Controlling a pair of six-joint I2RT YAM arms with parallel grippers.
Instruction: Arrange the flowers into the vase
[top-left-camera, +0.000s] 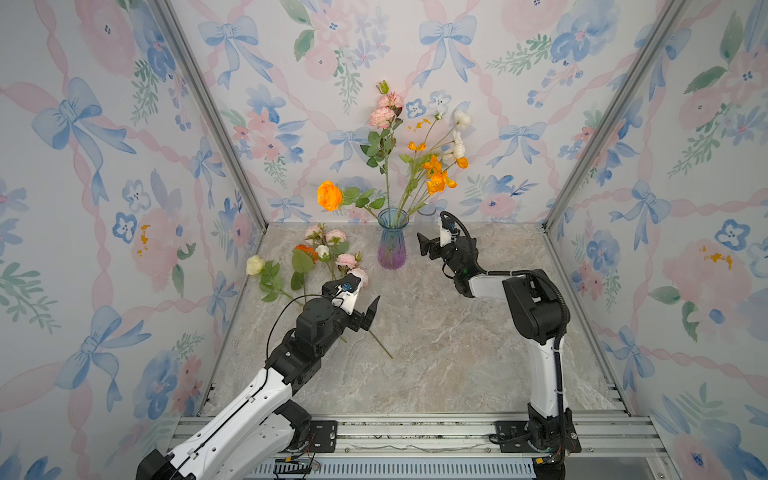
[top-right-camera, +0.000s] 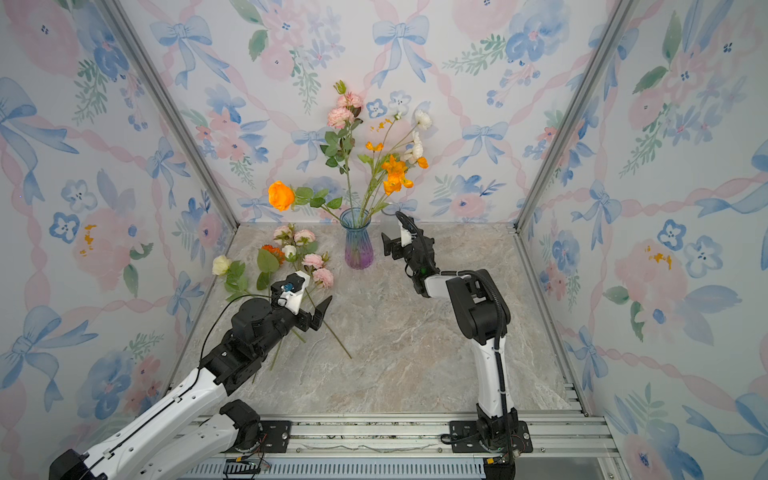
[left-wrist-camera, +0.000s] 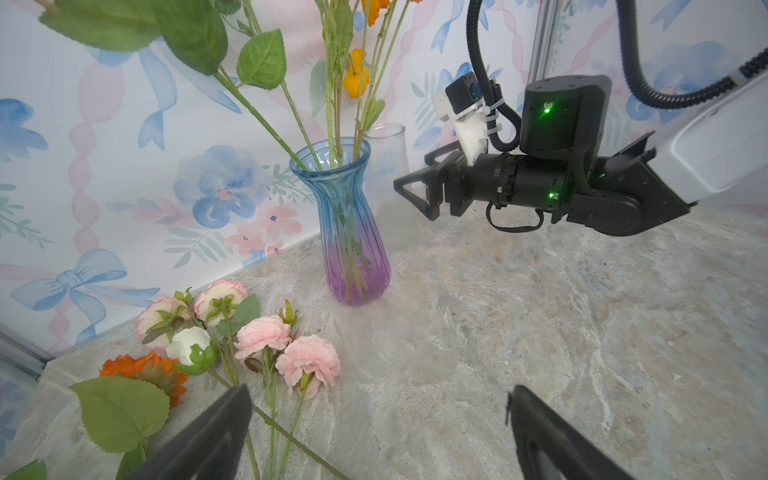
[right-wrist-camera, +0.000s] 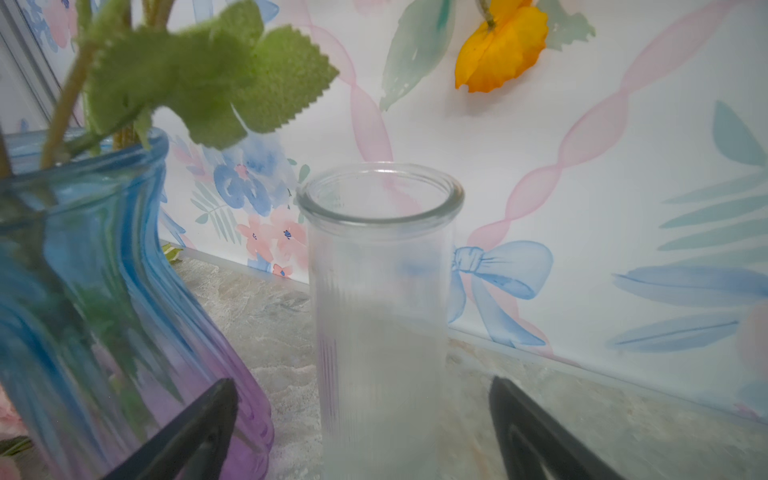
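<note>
Just ahead of the left gripper (left-wrist-camera: 378, 399), spread wide and empty, flowers (top-left-camera: 324, 253) lie loose; the right gripper (top-left-camera: 424, 245), spread too, hangs beside the vase (top-left-camera: 391, 245), where more stand.

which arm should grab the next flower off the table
Probably left. The left gripper, open, hangs by the stems of the flowers lying on the table. The right gripper, also open, is beside the vase, facing a clear glass.
</note>
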